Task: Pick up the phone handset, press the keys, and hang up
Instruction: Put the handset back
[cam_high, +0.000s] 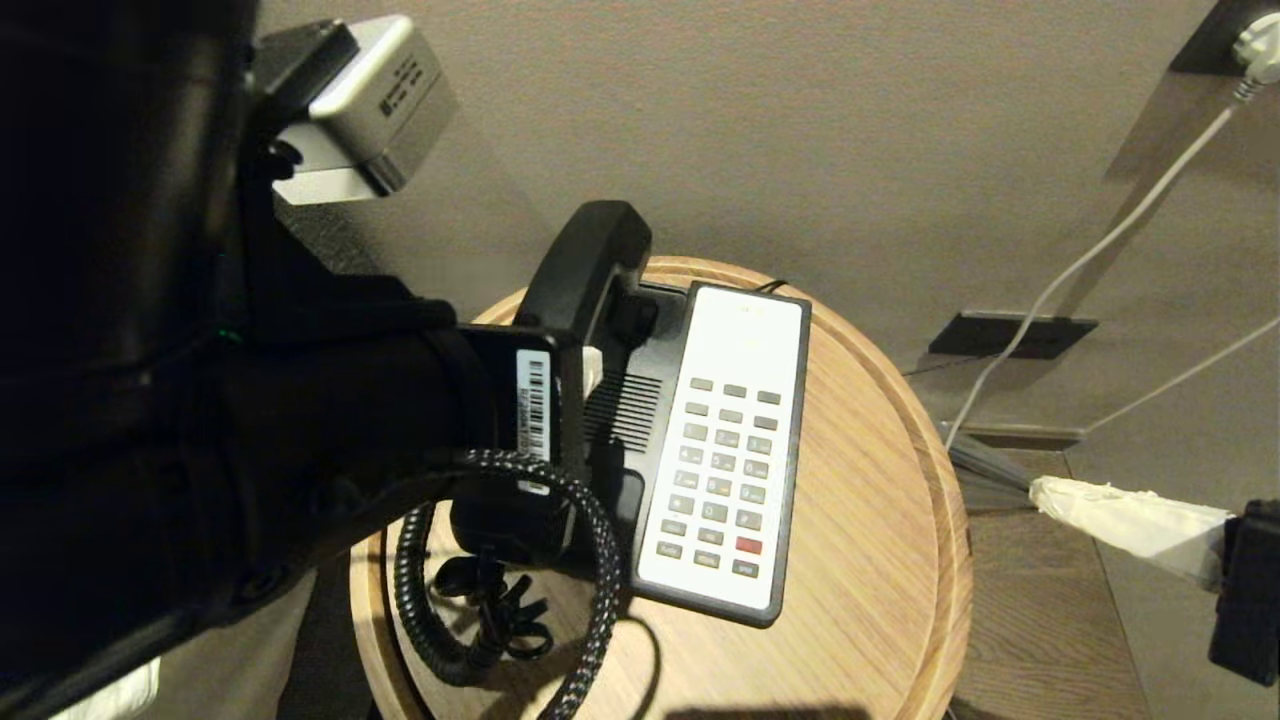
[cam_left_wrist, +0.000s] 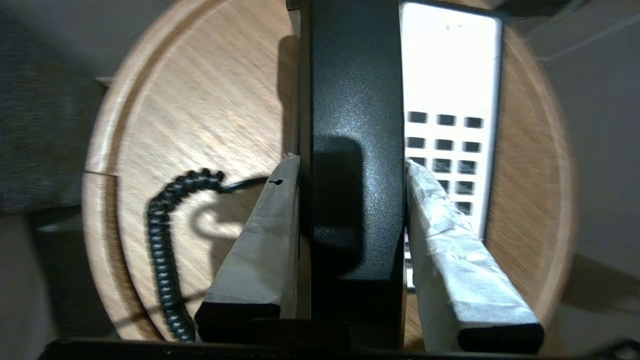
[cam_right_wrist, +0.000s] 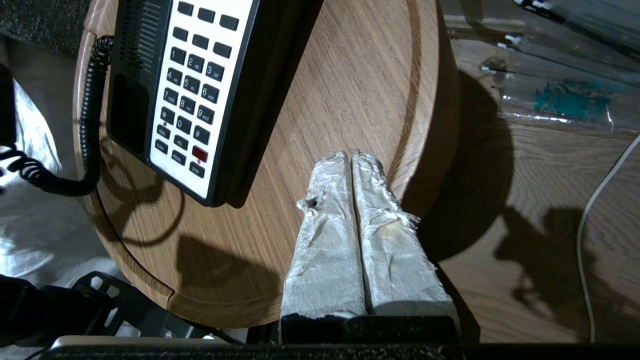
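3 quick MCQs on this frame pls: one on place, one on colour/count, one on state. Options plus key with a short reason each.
1. Where is the phone handset?
A. Seated in its cradle
B. Gripped in the left hand beside the keys
C. Lying on the floor

2. How many red buttons show among the keys?
A. None
B. One
C. Three

3. How does the right hand stand?
A. Shut, holding nothing
B. Shut on the coiled cord
C. Wide open over the keys

Key:
1 B, the left wrist view shows both taped fingers against the handset's sides.
2 B, a single red button sits near the bottom row.
3 A, its fingers lie pressed together just past the right edge of the round wooden table.
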